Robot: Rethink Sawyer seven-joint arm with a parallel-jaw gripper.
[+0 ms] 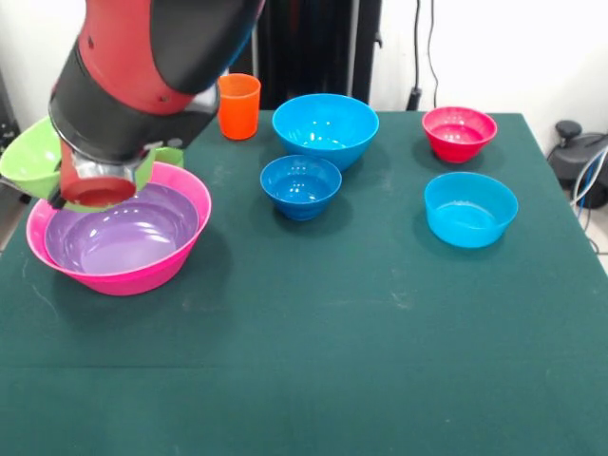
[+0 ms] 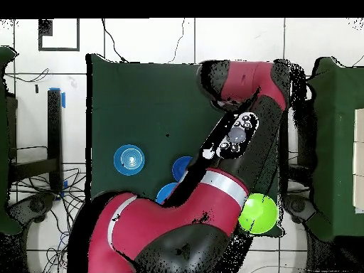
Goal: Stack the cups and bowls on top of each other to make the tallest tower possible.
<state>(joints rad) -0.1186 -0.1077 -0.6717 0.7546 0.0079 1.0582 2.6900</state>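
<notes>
Pink plastic formed the base of the tower (image 1: 119,233): the large pink bowl (image 1: 185,249) sat at the table's (image 1: 313,361) left side in the front view, with the purple bowl (image 1: 123,237) nested inside it; the arm (image 1: 142,66) hung low over the back rim of that pair, its wrist end covering whatever sat beneath. A lime green bowl (image 1: 28,161) showed behind the arm, tilted and apparently carried at the wrist; the overhead view showed a green bowl (image 2: 257,213) beside the arm as well. The gripper itself was partly hidden by the arm's bulk; it was pinching the green bowl.

Elsewhere stood the orange cup (image 1: 238,105) at the far edge, a large blue bowl (image 1: 326,128), a small blue bowl (image 1: 300,185) just in front of it, a wide blue bowl (image 1: 470,209) and a small red bowl (image 1: 459,132) to the right; all were apart from the stack.

The step in hand appeared to be seating the green bowl in the purple one. To do it well: centre it over the purple bowl; level it; lower until the rims nest; release only when it rests without rocking; withdraw straight up, lest the stack be dragged.
</notes>
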